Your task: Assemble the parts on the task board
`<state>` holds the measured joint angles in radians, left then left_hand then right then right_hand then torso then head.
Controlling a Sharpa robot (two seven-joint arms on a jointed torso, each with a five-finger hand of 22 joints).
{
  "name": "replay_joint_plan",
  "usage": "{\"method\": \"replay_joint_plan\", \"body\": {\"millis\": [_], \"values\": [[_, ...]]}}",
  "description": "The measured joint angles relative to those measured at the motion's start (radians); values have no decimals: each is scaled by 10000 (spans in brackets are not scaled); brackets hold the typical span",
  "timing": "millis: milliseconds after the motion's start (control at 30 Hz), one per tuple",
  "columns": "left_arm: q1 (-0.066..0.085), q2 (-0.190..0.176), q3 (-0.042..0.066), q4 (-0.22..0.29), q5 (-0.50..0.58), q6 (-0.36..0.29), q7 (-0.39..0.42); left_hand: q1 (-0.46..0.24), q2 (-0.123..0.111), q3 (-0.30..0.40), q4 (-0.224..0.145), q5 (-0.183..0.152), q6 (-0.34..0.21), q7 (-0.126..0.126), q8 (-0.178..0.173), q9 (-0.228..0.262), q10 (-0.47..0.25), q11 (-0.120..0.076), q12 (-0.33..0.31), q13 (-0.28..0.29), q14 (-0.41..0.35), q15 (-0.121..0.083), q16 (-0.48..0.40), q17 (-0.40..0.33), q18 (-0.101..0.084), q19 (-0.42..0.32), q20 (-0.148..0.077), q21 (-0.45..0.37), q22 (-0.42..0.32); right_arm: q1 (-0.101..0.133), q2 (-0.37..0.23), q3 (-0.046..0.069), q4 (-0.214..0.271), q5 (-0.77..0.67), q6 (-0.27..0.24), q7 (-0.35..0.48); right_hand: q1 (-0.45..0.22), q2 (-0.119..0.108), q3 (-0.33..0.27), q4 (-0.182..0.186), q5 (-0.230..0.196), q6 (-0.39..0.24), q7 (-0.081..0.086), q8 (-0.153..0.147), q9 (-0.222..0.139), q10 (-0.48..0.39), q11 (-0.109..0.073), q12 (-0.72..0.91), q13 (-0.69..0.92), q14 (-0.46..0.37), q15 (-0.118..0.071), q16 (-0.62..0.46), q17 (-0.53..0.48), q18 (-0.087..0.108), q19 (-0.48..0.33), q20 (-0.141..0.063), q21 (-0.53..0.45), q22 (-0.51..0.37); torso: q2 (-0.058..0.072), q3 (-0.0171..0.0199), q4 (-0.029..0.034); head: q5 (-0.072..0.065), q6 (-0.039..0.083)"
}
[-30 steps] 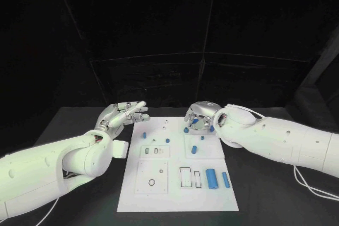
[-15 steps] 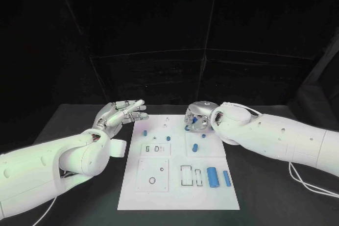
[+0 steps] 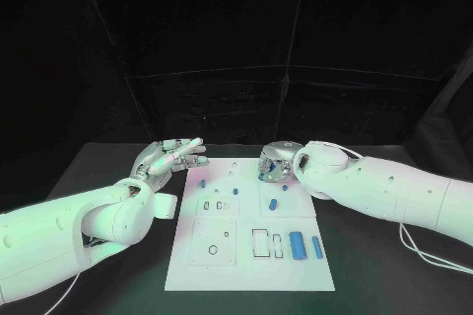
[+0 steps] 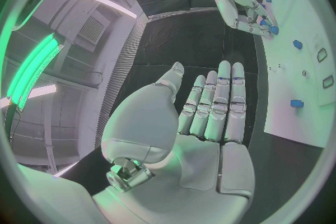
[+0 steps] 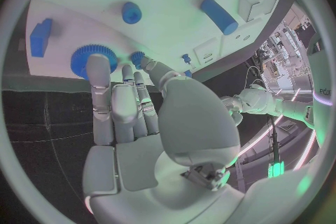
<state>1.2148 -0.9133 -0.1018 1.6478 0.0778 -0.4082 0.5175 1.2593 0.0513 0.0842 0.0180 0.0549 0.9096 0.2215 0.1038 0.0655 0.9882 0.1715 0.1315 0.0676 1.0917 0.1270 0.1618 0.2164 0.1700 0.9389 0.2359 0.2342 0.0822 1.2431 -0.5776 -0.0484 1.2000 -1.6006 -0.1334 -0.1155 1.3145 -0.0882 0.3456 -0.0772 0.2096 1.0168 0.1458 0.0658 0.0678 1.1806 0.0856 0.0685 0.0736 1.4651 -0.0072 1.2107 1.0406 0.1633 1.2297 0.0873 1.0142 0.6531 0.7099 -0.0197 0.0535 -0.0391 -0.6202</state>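
Your right hand sits over the far right part of the white task board, fingers bent down. In the right wrist view its fingertips reach to a blue toothed gear wheel on the board's far edge, with a smaller blue toothed piece just beside the other fingers — whether anything is actually pinched, I cannot tell.

Your left hand hovers off the board's far left corner, fingers straight and spread, holding nothing.

Elsewhere on the board: a small blue peg and a blue stud on the left half, a blue oval piece mid-right, and two blue cylinders lying near right beside empty rectangular slots.

Step in hand, by my reading — picking up the smaller toothed piece at the far edge. Next you need a firm closure round its rim, then a clean lift before carrying it to its seat.
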Motion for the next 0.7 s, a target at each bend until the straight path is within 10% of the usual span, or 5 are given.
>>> {"method": "replay_joint_plan", "body": {"millis": [700], "values": [[32,-25,0,27,-3,52,-36,0,0,0,0,0,-1,0,-28,1,-38,37,0,0,1,0,0,7,-1,0,0,0,-11,0,247,-1,-302,-20,295,69,80,82,309,73,0,161,15,0,18,39,-37,0,1,0,0,324,370,0,36,37,472,527,50,-10,11,36,-94]]}}
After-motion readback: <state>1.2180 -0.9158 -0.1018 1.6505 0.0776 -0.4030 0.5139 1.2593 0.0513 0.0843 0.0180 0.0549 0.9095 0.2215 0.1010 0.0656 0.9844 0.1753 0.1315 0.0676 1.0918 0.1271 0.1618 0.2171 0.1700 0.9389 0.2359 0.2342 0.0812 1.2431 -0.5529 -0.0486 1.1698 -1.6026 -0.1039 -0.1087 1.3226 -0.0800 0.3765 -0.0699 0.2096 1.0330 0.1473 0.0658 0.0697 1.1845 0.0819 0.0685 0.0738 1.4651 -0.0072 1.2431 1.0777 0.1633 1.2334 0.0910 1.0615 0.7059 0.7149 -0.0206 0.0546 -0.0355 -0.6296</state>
